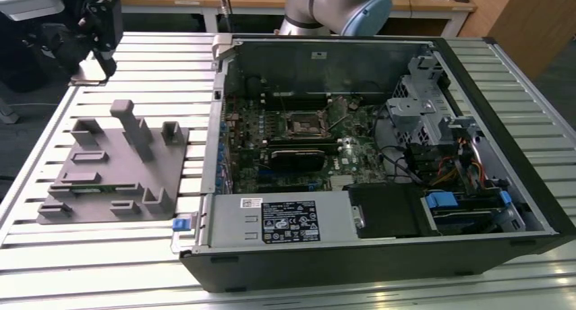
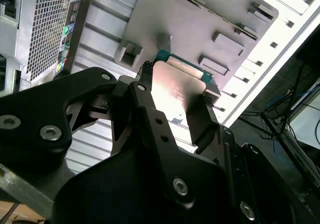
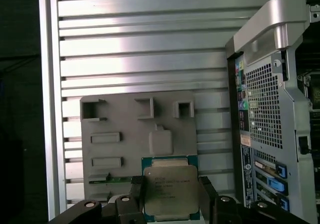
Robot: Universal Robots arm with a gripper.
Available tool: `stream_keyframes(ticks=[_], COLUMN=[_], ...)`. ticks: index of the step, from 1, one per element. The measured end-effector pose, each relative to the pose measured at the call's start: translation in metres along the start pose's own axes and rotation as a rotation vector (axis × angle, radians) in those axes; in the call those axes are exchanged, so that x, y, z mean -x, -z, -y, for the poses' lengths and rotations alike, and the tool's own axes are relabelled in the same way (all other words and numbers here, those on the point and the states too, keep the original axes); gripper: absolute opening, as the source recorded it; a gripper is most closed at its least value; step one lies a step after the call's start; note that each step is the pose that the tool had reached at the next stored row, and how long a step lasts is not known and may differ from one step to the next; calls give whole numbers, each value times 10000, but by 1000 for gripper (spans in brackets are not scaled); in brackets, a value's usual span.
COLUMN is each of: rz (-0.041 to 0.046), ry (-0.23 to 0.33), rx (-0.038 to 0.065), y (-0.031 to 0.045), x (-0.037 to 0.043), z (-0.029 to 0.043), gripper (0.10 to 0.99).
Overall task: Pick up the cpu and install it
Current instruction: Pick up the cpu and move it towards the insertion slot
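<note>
My gripper (image 3: 171, 203) is clamped on the cpu (image 3: 170, 188). In the first wrist view one black finger (image 3: 137, 191) presses each of two opposite edges, and the silvery top with its green border faces the camera. In the second wrist view the cpu (image 2: 176, 84) sits at the fingertips, clear of the grey fixture plate (image 2: 200, 14) behind it, so I judge it is lifted and touches nothing else.

In the exterior view the gripper (image 1: 101, 27) hangs above the slatted surface (image 1: 144, 67), toward the exterior view's left of the open computer case (image 1: 378, 256). The black socket frame (image 1: 304, 123) on the motherboard is well apart from me, and I cannot tell from here if its cover is open.

I think the step in hand is the carrying. To do it well, I should keep the chip flat and move smoothly, because the hold is only on thin edges and a jerk could make it slip or turn. It looks a little off-centre between the fingers, so I should check its alignment against the frame. I should cross the case wall high, away from the cables and the metal drive cage.
</note>
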State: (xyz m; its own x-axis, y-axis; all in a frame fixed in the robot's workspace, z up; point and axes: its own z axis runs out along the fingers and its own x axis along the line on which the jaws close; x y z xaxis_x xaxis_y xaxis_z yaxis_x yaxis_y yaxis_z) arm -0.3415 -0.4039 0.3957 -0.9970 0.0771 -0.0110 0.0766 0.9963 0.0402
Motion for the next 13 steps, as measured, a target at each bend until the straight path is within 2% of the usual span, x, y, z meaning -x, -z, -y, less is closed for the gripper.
stream_keyframes(ticks=[13], rz=[-1], ry=[0], rx=[0], y=[-13], x=[352], z=[-27], gripper=[525])
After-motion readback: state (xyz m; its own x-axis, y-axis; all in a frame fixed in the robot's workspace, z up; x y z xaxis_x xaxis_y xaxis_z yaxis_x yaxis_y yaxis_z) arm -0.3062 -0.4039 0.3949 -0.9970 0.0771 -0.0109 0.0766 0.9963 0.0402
